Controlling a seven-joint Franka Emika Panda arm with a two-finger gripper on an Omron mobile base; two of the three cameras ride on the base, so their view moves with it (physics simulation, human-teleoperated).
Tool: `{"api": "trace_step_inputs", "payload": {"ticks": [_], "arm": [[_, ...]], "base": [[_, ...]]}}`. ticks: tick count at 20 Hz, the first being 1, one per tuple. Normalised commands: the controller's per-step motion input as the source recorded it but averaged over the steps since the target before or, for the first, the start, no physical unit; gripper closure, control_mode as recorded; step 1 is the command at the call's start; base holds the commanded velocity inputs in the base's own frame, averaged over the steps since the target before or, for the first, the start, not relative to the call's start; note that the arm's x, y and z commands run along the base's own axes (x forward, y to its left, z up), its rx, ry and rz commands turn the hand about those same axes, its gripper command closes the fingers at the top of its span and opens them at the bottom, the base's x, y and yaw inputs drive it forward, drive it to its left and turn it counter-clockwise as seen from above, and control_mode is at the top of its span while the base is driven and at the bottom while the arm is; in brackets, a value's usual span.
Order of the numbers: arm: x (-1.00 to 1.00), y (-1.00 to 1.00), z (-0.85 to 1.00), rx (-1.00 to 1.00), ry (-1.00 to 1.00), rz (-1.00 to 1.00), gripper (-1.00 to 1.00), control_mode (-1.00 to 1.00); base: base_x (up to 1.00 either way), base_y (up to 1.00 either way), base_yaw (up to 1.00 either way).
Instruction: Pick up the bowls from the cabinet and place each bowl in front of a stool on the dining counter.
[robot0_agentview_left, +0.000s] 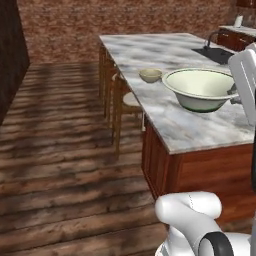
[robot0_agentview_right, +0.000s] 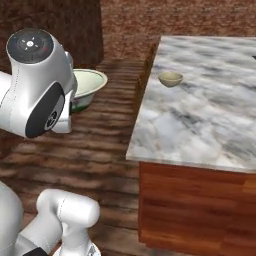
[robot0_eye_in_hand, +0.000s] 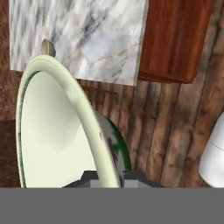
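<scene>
The whitish pale-green bowl (robot0_eye_in_hand: 57, 131) with its dark green foot hangs in the air, and my gripper (robot0_eye_in_hand: 109, 177) is shut on its rim. In the right base view this bowl (robot0_agentview_right: 90, 82) shows behind my arm, over the wooden floor just left of the dining counter (robot0_agentview_right: 200, 130). The left base view has it (robot0_agentview_left: 200, 87) at the right, level with the marble top (robot0_agentview_left: 175, 125). A small tan bowl (robot0_agentview_left: 150, 75) (robot0_agentview_right: 170, 79) (robot0_eye_in_hand: 47, 48) sits upright on the counter near its stool-side edge. A tall dark brick wall (robot0_agentview_left: 10, 55) stands at the far left.
A wooden stool (robot0_agentview_left: 129, 101) stands against the counter's left side below the tan bowl, with another behind it. A black inset sink (robot0_agentview_left: 217, 54) lies at the counter's far right. The plank floor left of the island is open. A brick wall closes the back.
</scene>
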Motion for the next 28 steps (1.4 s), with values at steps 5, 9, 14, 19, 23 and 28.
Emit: {"api": "trace_step_inputs", "payload": {"ticks": [5, 9, 14, 19, 23, 28], "arm": [[0.00, 0.00, 0.00, 0.00, 0.00, 0.00, 1.00, 1.00], [0.00, 0.00, 0.00, 0.00, 0.00, 0.00, 1.00, 1.00], [0.00, 0.00, 0.00, 0.00, 0.00, 0.00, 1.00, 1.00], [0.00, 0.00, 0.00, 0.00, 0.00, 0.00, 1.00, 1.00], [0.00, 0.00, 0.00, 0.00, 0.00, 0.00, 1.00, 1.00], [0.00, 0.00, 0.00, 0.00, 0.00, 0.00, 1.00, 1.00]], "base": [[0.28, 0.95, -0.66], [0.39, 1.00, -0.55], [0.51, 1.00, -0.48], [0.55, 1.00, -0.48], [0.59, 1.00, -0.47], [0.38, 1.00, -0.51]]}}
